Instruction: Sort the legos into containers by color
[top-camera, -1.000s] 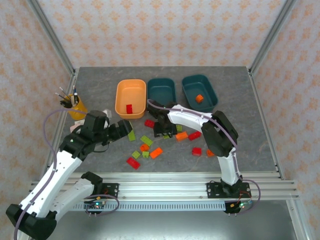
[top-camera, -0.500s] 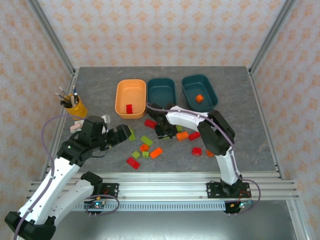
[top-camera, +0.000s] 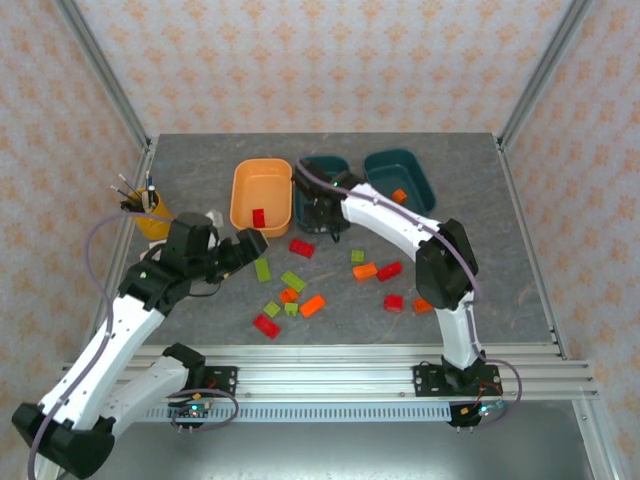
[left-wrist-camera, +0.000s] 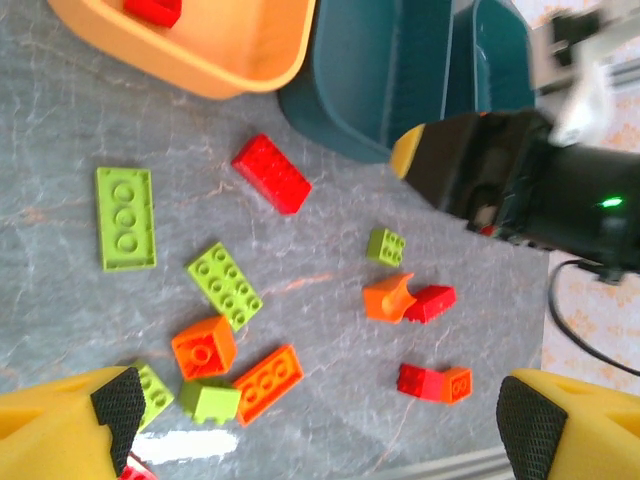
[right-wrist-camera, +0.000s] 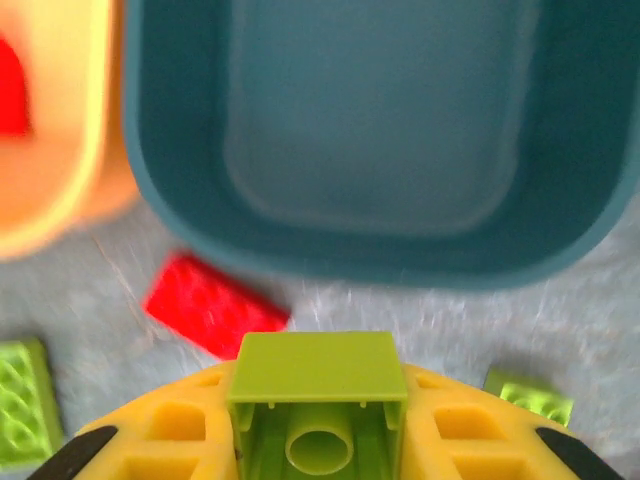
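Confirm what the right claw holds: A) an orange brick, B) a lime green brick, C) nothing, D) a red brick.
B: in the right wrist view a lime green brick sits clamped in the right claw, just short of a teal tub.

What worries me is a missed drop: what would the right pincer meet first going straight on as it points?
Probably the middle dark teal plastic tub: the right pincer, shut on a lime green plastic brick, points at its near wall and bare floor. Which comes first, depth leaves unclear.
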